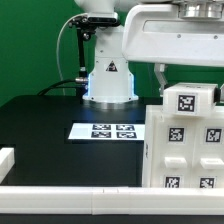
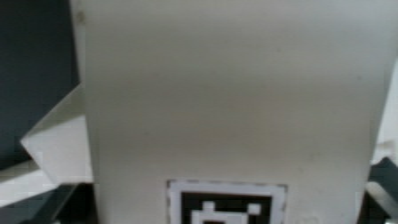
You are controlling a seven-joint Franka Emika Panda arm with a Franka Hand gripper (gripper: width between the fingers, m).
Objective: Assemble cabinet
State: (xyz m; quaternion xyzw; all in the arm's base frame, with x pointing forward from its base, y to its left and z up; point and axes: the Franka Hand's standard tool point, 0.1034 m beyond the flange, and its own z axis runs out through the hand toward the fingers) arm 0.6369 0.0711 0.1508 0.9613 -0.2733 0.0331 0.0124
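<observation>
The white cabinet body (image 1: 185, 150), with square black-and-white tags on its faces, stands at the exterior view's right. A smaller white cabinet piece (image 1: 190, 100) with one tag sits at its top. My gripper (image 1: 188, 90) comes down from above, and its jaws stand on either side of this piece, closed against it. One dark finger (image 1: 160, 78) shows beside the piece. In the wrist view the white piece (image 2: 222, 100) fills the picture, with its tag (image 2: 226, 205) between the jaws of my gripper (image 2: 222, 215). The fingertips are mostly hidden.
The marker board (image 1: 113, 130) lies flat on the black table in front of the robot base (image 1: 108, 80). A white rail (image 1: 70, 205) runs along the table's front edge, with a short white block (image 1: 6, 160) at the exterior view's left.
</observation>
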